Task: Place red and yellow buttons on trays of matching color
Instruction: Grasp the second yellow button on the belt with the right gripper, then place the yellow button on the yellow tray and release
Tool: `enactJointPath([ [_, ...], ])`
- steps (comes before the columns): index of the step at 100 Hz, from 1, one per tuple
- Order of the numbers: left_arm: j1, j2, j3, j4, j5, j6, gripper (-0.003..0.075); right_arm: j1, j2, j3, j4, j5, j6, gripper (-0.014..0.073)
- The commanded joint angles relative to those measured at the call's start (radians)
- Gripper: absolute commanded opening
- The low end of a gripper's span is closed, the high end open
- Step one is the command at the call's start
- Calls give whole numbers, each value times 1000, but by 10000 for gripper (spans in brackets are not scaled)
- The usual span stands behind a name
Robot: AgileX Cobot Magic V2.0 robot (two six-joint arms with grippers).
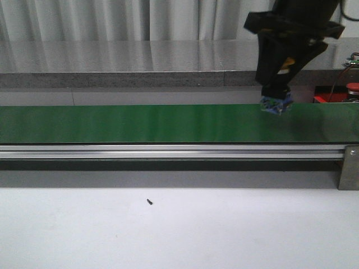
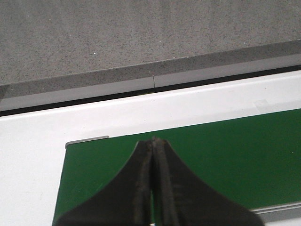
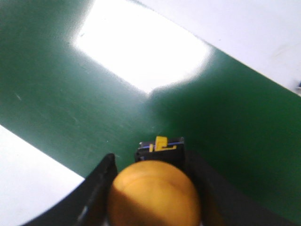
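Yellow button (image 3: 155, 195) clamped in right pincer (image 1: 276, 104), arm upright, above belt (image 1: 140, 123)

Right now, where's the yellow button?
The yellow button sits between the fingers of the right tool, right of centre in the front view, low over the green belt near its far edge.

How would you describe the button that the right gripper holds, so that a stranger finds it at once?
Find the long green belt crossing the table. Near its right end, the right gripper hangs above the belt surface, shut on a yellow button with a domed orange-yellow cap on a dark base. The only other button, far right beyond the belt, is red.
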Motion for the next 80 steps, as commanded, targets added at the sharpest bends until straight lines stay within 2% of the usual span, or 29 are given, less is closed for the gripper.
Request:
enactJointPath([
  [1, 1, -10, -27, -19, -68, -4, -20, -46, -105, -26, 6, 12, 2, 294],
  [28, 1, -10, -27, -19, -68, -4, -20, -276, -229, -22, 6, 139, 1, 294],
  [46, 1, -10, -27, -19, -65, -4, -20, -479, -310, 61, 6, 128, -6, 294],
  [64, 1, -10, -27, -19, -61, -4, -20, -686, -343, 220, 21, 7, -18, 294],
  [80, 1, -10, -27, -19, -61, -4, -20, -788, -342, 347, 92, -123, -34, 294],
])
